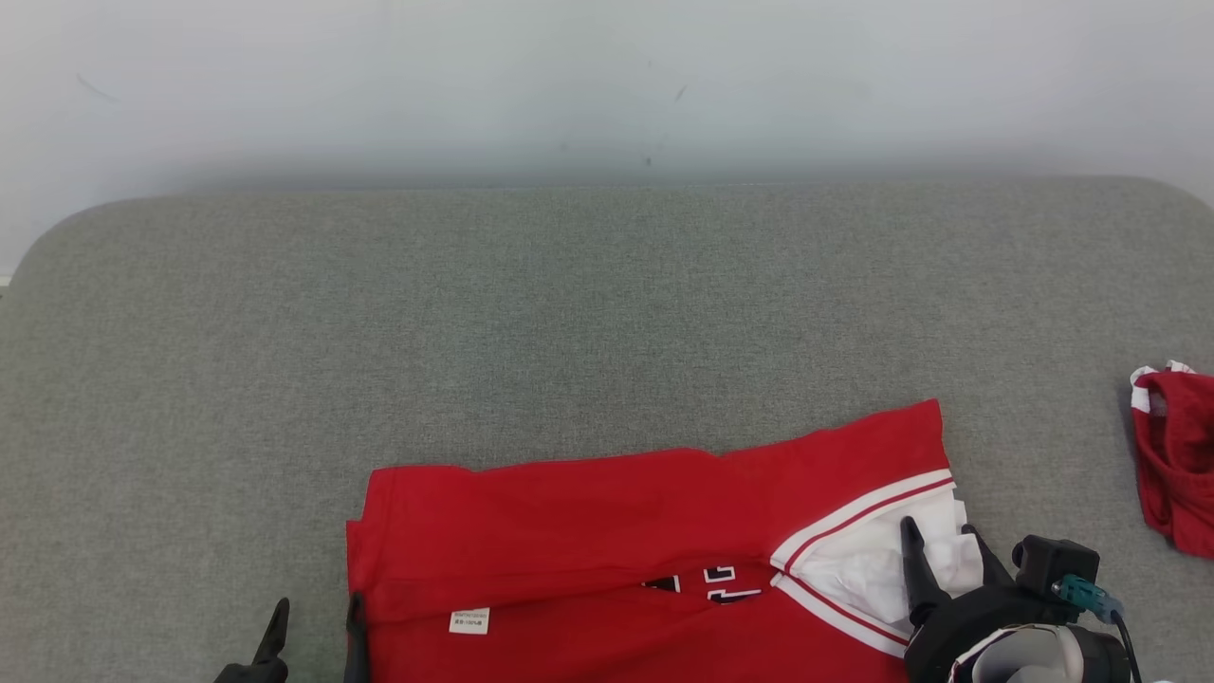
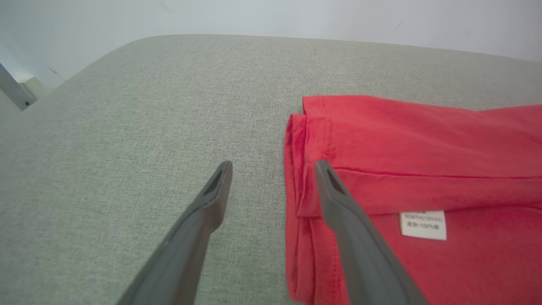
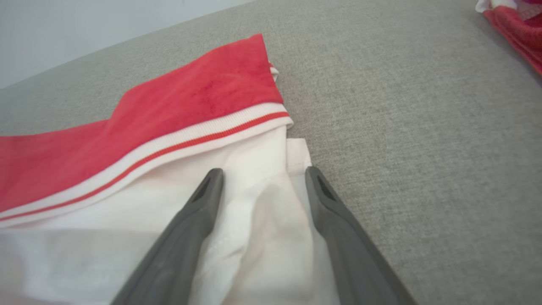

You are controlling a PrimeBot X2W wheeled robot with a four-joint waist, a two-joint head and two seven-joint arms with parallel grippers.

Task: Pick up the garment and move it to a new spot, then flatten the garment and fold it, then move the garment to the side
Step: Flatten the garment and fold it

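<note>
The red garment [image 1: 616,531] lies partly folded at the near edge of the grey padded surface [image 1: 607,304], with its hem end to the left and its white-trimmed end to the right. A pincer sits at each end, probably so the short edges can be taken for the next fold. The left pincer [image 2: 274,165] is spread and straddles the left hem, one finger over cloth and one over bare surface. The right pincer [image 3: 263,170] is also apart, above the white lining, gripping nothing. Another red piece [image 1: 1176,455] lies well to the right.

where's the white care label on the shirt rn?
Head view: the white label lies on the red shirt near its left edge, low in the frame, just right of the left gripper.
</note>
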